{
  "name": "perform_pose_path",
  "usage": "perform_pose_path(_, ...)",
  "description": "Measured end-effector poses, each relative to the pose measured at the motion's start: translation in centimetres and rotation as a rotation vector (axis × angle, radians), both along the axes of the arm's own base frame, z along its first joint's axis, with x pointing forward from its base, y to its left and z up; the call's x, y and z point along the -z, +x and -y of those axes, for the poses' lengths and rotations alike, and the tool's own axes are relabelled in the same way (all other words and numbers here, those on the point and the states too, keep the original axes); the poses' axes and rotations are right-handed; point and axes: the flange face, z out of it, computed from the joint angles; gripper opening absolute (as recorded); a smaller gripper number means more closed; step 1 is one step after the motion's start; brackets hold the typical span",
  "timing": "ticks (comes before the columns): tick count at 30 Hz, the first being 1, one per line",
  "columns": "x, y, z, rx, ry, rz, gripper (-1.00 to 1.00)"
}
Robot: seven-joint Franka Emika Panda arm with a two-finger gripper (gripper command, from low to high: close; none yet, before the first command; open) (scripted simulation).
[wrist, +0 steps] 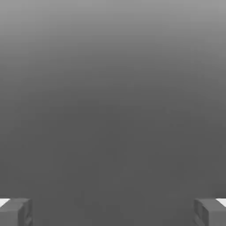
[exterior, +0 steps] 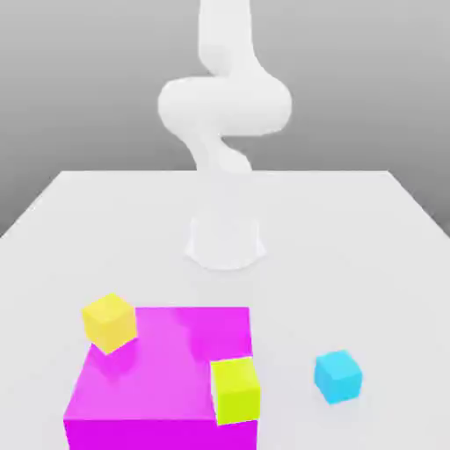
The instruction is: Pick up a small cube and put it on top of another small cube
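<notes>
Plain white tabletop (exterior: pixel 369 264), matte and smooth, stretching back to a straight far edge. Behind it just a flat grey backdrop (exterior: pixel 79 79), lighter up top and fading darker toward the table line. No seams or texture anywhere on that grey. Soft, even lighting all round, only faint blurry shadows on the white surface.

The white arm (exterior: pixel 224 105) rises from its base and bends overhead; the gripper (wrist: pixel 113 212) has its jaws spread wide, holding nothing.
</notes>
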Motion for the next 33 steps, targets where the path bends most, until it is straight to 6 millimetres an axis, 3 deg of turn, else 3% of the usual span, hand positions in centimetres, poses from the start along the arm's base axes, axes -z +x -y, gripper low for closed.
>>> perform_pose_path(5, 10.1, 5.2, -3.7, -0.062, -0.01, -0.159, 0.0)
perform_pose_path(11, 22.6, 7.5, -8.4, -0.135, -0.035, -0.343, 0.0)
perform_pose_path(16, 33.1, 6.5, -11.8, -0.195, -0.066, -0.495, 0.0)
perform_pose_path(22, 44.8, 1.9, -15.1, -0.27, -0.117, -0.675, 0.0)
perform_pose_path(28, 52.3, 0.8, -15.3, -0.278, -0.126, -0.713, 0.0)
perform_pose_path(29, 53.2, 0.8, -15.3, -0.279, -0.126, -0.713, -1.0)
perform_pose_path(33, 53.2, 0.8, -15.3, -0.278, -0.126, -0.713, -1.0)
